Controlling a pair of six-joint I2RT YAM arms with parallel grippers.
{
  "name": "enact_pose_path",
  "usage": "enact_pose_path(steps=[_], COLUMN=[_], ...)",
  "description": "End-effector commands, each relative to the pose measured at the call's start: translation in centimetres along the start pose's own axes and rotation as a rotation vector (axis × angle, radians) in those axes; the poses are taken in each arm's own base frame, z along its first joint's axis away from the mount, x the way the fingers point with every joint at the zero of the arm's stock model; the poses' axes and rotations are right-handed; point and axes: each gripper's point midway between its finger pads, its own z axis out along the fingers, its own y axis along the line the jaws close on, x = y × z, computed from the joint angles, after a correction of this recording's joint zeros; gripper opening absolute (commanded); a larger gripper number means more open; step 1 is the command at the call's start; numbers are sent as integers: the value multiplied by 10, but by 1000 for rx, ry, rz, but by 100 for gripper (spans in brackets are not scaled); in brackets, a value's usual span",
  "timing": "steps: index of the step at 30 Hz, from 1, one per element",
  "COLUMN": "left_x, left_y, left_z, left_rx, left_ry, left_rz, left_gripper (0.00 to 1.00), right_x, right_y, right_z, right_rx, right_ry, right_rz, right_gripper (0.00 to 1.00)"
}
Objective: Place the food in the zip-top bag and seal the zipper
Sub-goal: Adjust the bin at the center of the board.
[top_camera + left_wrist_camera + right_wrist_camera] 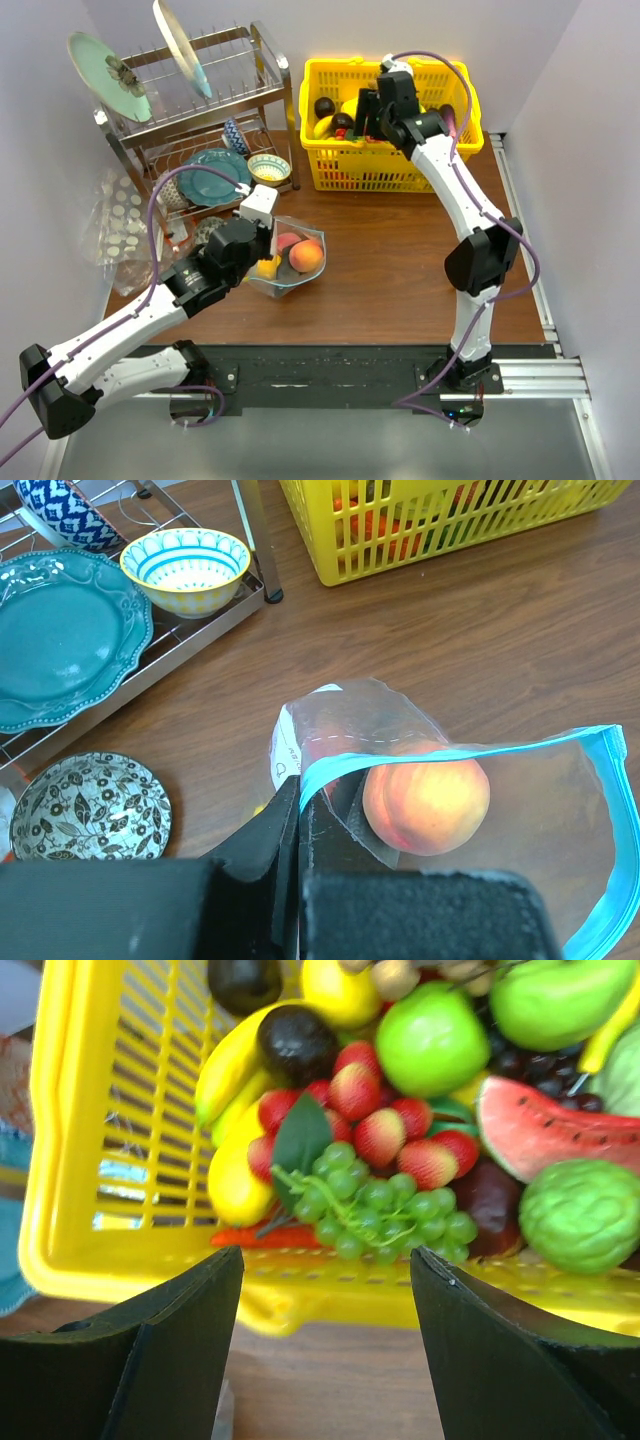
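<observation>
While the left gripper [298, 815] pinches one end of the bag [520, 820] at its mouth, fingers pressed together on the blue zipper [340, 764], you are in the filling step, not the sealing one. The bag hangs from the gripper just ahead of the left arm. Its mouth is held open and a peach [427, 802] is already inside.

The right gripper [326, 1260] hangs over the near rim of the yellow basket [60, 1170] at the far side of the bench. Its fingers are spread wide and hold nothing. The rest of the food [432, 1040] is piled in that basket.

Your next move, as I judge it, is to pick one piece. The grapes [385, 1205] and strawberries [355, 1090] lie straight ahead between the fingers. Settle on a single piece, close on it, lift it clear of the rim, and carry it to the open mouth without knocking the held edge.

The top view shows something yellow in the bag beside the peach, but you cannot tell what it is. The left gripper's body cuts off the bag's near part, and the zipper runs out of the left wrist view at the right. From above, the right wrist covers its own fingers, so trust the right wrist view there.
</observation>
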Motion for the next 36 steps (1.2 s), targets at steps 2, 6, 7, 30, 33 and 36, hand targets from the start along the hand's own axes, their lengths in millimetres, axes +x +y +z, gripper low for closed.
enact_pose_path(steps=[2, 6, 7, 30, 33, 36], left_x=[-9, -10, -11, -5, -7, -6], left_y=[4, 4, 4, 1, 1, 2], left_z=[1, 0, 0, 6, 5, 6], left_rx=[-20, -18, -18, -14, -13, -18], left_ry=[-41, -47, -49, -22, -28, -25], left_rz=[-15, -18, -19, -2, -5, -3], left_gripper=[0, 0, 0, 0, 0, 0], right_x=[-34, -28, -20, 96, 98, 90], right_y=[-39, -44, -46, -83, -73, -64], right_z=[13, 31, 39, 3, 1, -8], right_rx=[57, 62, 69, 124, 53, 23], right_ry=[-61, -35, -17, 353, 334, 346], right_rz=[100, 111, 109, -68, -53, -47], right_gripper=[68, 67, 67, 50, 53, 54])
